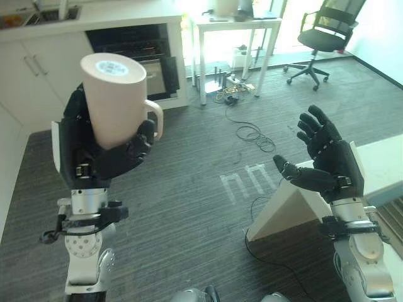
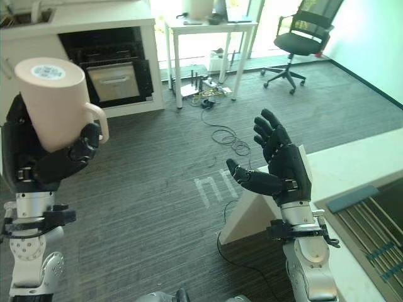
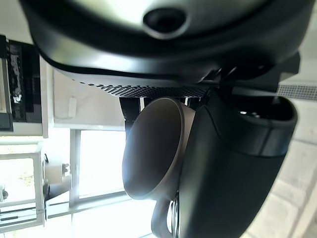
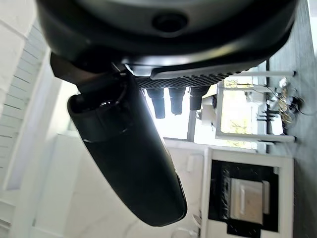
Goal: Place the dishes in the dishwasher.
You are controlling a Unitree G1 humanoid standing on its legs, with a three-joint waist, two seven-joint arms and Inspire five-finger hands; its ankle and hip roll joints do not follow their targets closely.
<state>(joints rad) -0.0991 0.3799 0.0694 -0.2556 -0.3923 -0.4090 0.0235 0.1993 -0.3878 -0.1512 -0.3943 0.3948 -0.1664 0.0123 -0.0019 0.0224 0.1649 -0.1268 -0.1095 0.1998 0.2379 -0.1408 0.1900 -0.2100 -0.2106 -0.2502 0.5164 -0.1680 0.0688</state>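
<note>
We're holding a cream mug (image 1: 114,99) up in the air with our left hand (image 1: 94,148), over on the left side of the scene. It's upside down, base facing up with a round sticker on it, and its handle is sticking out to the right. The fingers (image 1: 140,144) are curling round the mug's body and gripping it; in the left wrist view we're looking straight into the mug's open mouth, right beside the thumb.

Behind the mug, the open dishwasher (image 1: 141,53) is sitting under the white worktop (image 1: 113,16), dark inside with its racks showing, well apart from the mug. Further right there's a white table (image 1: 236,28) with cables on the grey carpet (image 1: 201,163) under it, and an office chair (image 1: 321,34) past that.

On the right, our right hand (image 1: 327,157) is hovering palm facing left with its fingers (image 1: 312,129) spread and the thumb sticking out, holding nothing. It's hanging just in front of a white worktop corner (image 1: 378,167).
</note>
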